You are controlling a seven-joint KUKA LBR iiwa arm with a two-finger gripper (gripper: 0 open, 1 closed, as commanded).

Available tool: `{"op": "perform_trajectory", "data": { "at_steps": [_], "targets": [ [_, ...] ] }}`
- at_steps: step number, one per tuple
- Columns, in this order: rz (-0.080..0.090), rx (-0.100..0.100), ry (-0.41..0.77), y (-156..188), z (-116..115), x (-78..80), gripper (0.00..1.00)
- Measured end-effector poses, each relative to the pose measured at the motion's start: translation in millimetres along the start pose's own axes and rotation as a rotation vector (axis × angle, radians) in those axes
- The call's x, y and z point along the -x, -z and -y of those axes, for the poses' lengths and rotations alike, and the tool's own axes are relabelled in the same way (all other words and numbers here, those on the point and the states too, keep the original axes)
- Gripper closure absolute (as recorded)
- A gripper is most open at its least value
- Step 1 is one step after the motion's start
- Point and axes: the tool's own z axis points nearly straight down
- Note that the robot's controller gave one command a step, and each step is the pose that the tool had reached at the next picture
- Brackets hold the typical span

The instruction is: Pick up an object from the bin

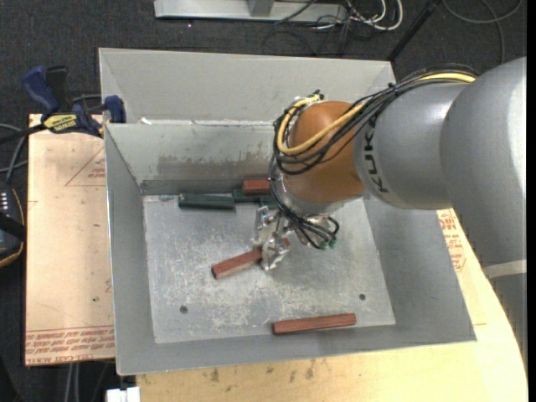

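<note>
Silver arm [469, 141] lettered "KUK" reaching into the grey bin [126, 241], end effector [272, 254] low at the right end of a short red-brown stick [237, 264] mid-floor, clenched or released impossible to tell, longer red-brown bar [314, 324] near the front wall, dark bar [207, 200] at the back.

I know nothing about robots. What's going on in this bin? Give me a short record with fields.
container: grey metal bin
gripper: gripper low over the bin's middle, at the right end of the short reddish-brown stick
hold on stick: cannot tell
near front wall: long reddish-brown bar, lying flat
along back wall: dark green bar, with a red-brown piece to its right
</note>
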Motion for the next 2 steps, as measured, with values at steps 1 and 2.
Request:
{"op": "perform_trajectory", "data": {
  "at_steps": [1,2],
  "targets": [
    [-0.003,0.001,0.000,2.1,-0.1,-0.3,1.00],
    [-0.018,0.005,0.000,9.8,-1.0,-1.7,1.00]
  ]
}}
